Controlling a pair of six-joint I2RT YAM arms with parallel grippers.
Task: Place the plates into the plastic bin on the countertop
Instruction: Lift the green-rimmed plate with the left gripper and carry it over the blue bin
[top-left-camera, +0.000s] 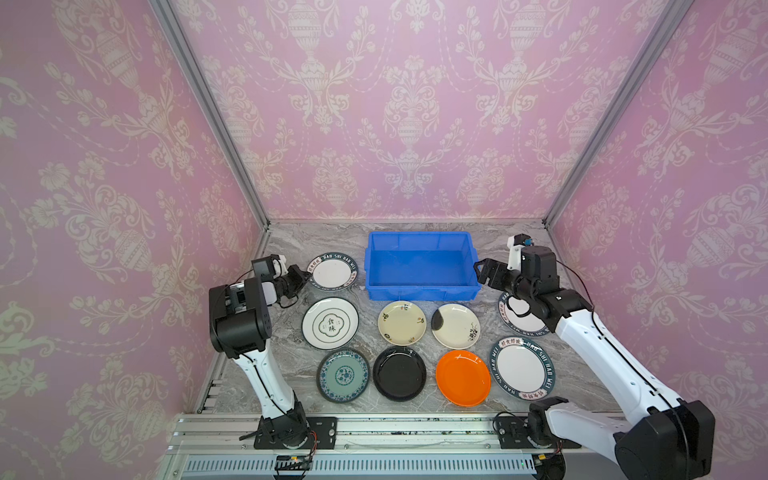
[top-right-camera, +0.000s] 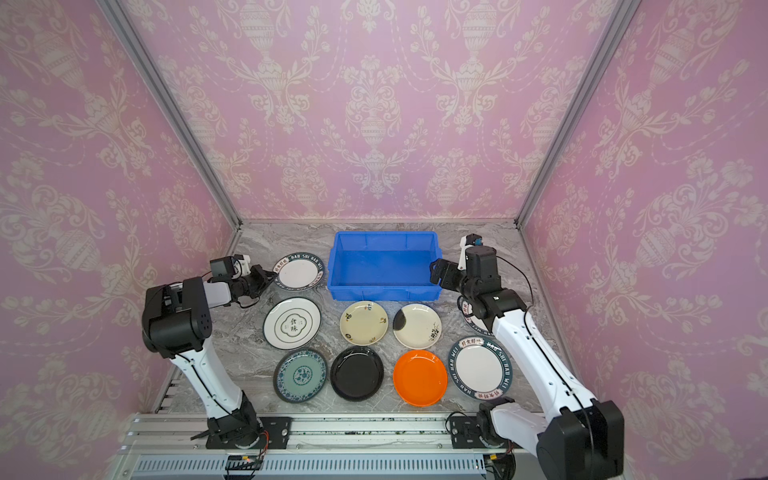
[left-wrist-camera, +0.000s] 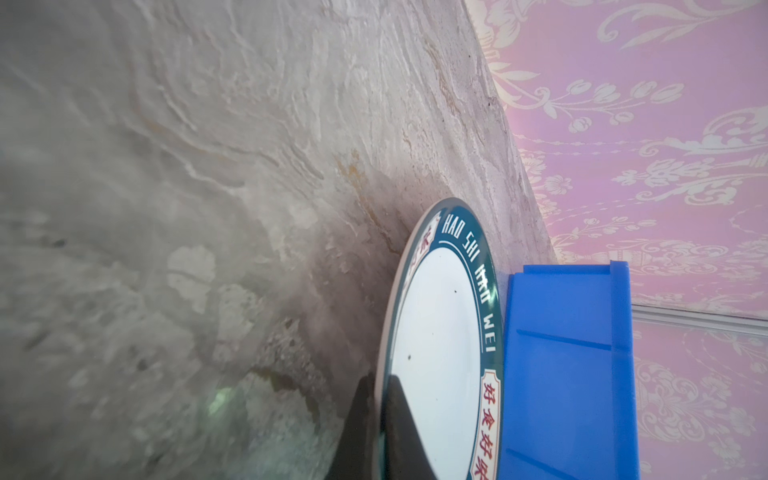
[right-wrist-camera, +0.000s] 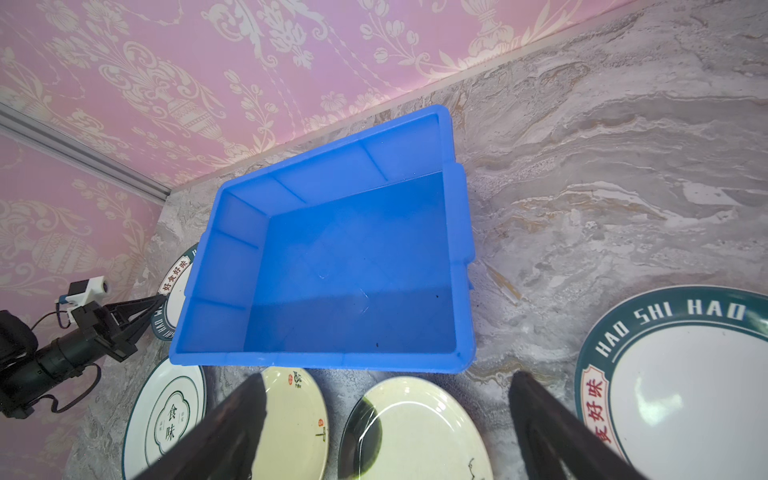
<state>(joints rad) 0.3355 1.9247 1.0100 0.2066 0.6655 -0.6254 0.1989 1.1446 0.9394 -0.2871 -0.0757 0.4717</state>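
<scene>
My left gripper (top-left-camera: 305, 278) is shut on the near-left rim of a white plate with a dark lettered rim (top-left-camera: 333, 272) (left-wrist-camera: 440, 332), which sits beside the left end of the blue plastic bin (top-left-camera: 419, 291). One finger is over the rim and one under it. My right gripper (top-left-camera: 482, 272) (right-wrist-camera: 386, 378) hangs open and empty at the bin's right end. The bin (right-wrist-camera: 353, 357) holds nothing. On the countertop (top-left-camera: 295, 353) lie a plate with Chinese characters (top-left-camera: 330, 323), two cream plates (top-left-camera: 402, 323) (top-left-camera: 456, 325), and teal (top-left-camera: 343, 375), black (top-left-camera: 399, 373) and orange (top-left-camera: 463, 377) plates.
Two more lettered plates lie on the right: one (top-left-camera: 521, 368) at the front, the other (top-left-camera: 515, 318) partly hidden under my right arm. Pink wallpapered walls close in the back and both sides. A metal rail (top-left-camera: 374, 428) runs along the front edge.
</scene>
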